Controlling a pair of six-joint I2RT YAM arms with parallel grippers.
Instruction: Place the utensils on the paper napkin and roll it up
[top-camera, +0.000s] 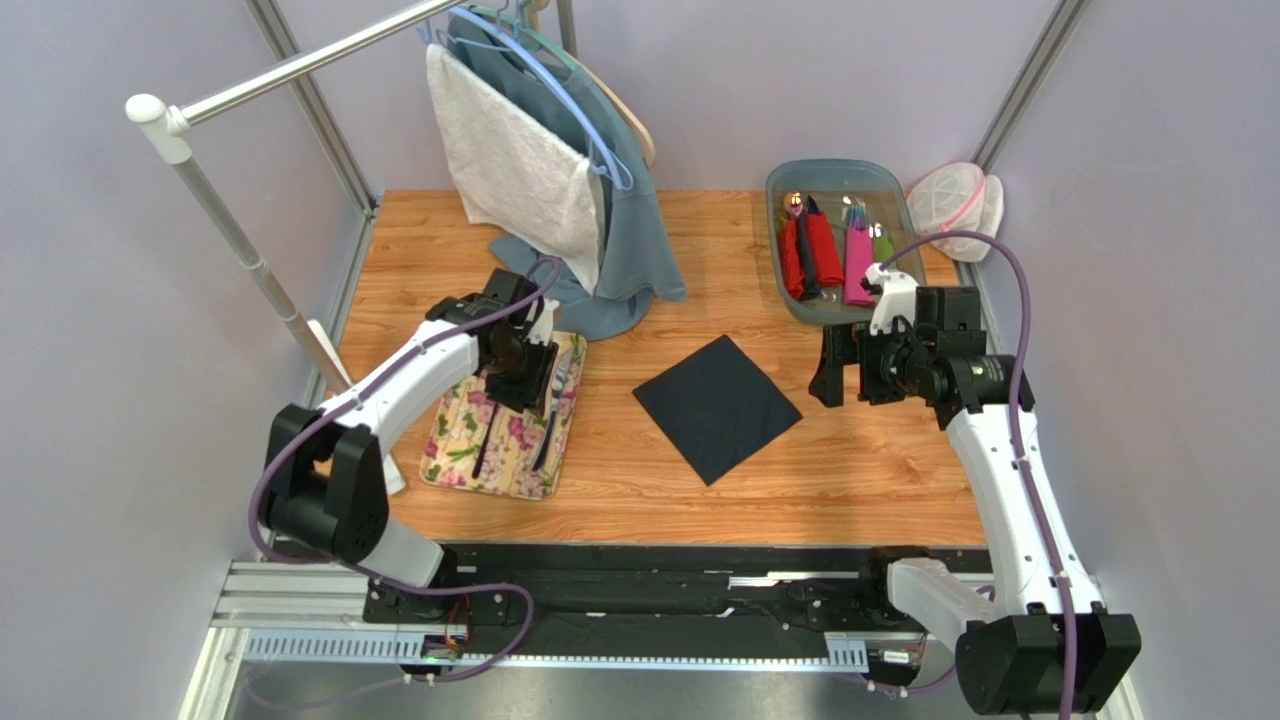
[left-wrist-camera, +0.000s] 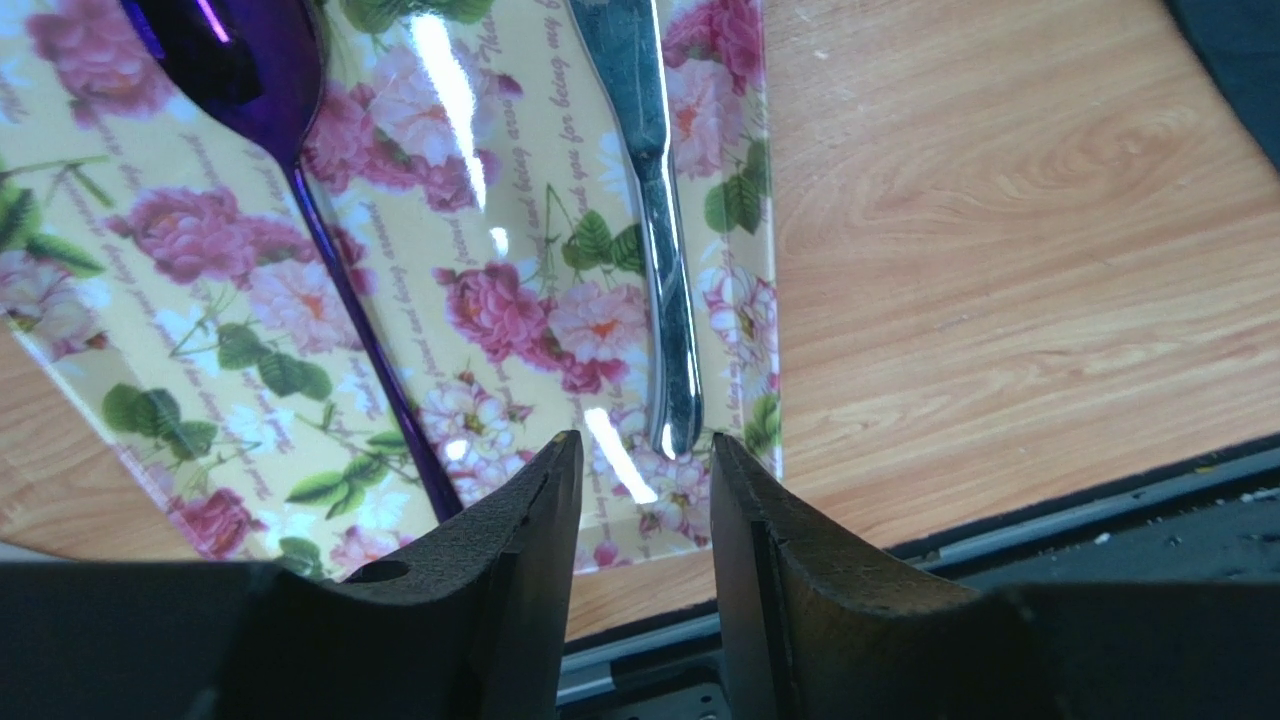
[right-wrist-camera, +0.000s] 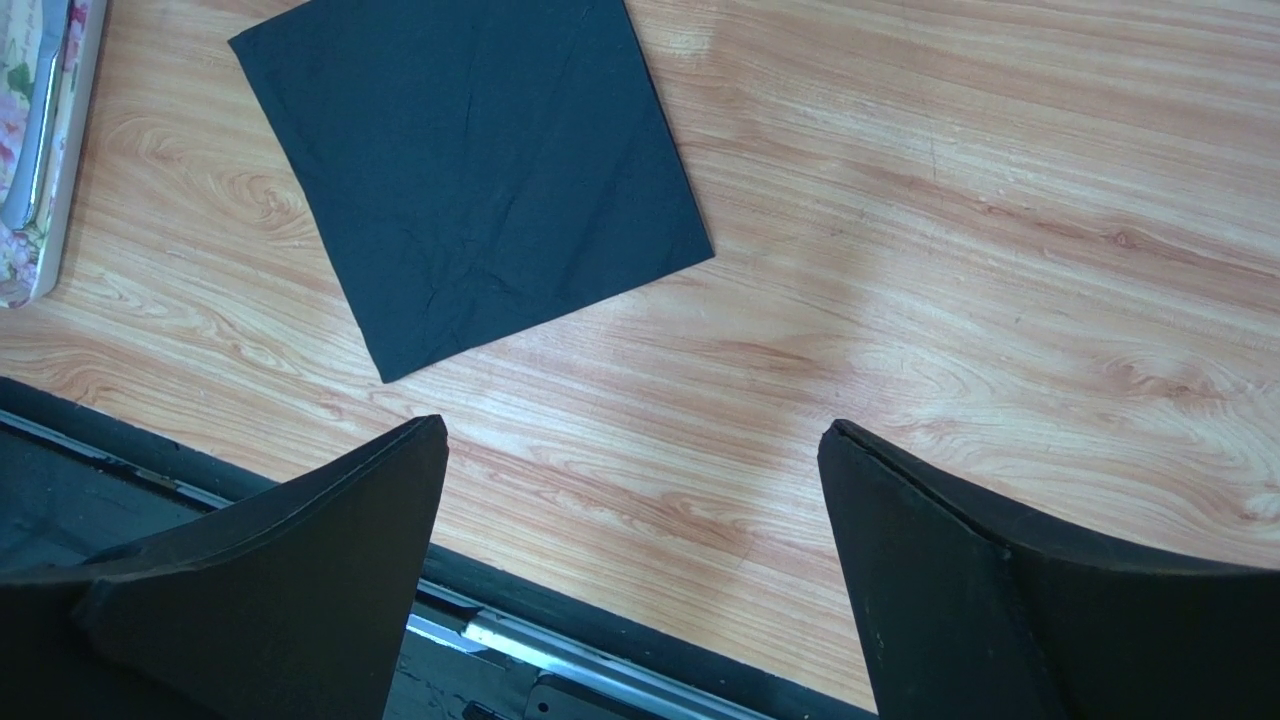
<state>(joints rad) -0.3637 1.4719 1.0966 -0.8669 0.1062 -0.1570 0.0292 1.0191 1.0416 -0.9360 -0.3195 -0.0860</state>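
**Hanging over the floral mat (top-camera: 451, 450), your left hand (left-wrist-camera: 646, 450) stands a narrow gap apart with nothing clamped**

On the left of the worktop (top-camera: 676, 495) your left arm reaches down over the mat. In the left wrist view, the handle end of a silver utensil (left-wrist-camera: 661, 270) lies just beyond that hand's fingertips (left-wrist-camera: 549, 465), in line with the gap. The gap is wider than the handle, and neither finger touches it. The silver utensil lies flat along the mat's right edge. A purple spoon (left-wrist-camera: 241, 60) lies flat to its left, its thin handle running toward the left finger. From the top view you can also make out the spoon's dark thin handle (top-camera: 484, 438) on the left part of the mat. Both utensils are on the mat and well apart from the napkin.

Behind the mat, a white towel (top-camera: 511, 158) and a blue-grey cloth (top-camera: 639, 225) hang from a rack at the far side.

The paper napkin (top-camera: 715, 405) lies flat and unfolded at mid-worktop, turned corner-on like a diamond. It sits between your two arms, and neither hand touches it.

To its right, your right hand (right-wrist-camera: 631, 425) hangs above bare wood with its fingers spread wide, holding nothing. The napkin is to its left.

At the far right stands a grey bin (top-camera: 781, 180) holding red rolls (top-camera: 796, 255) and a pink roll (top-camera: 858, 263).
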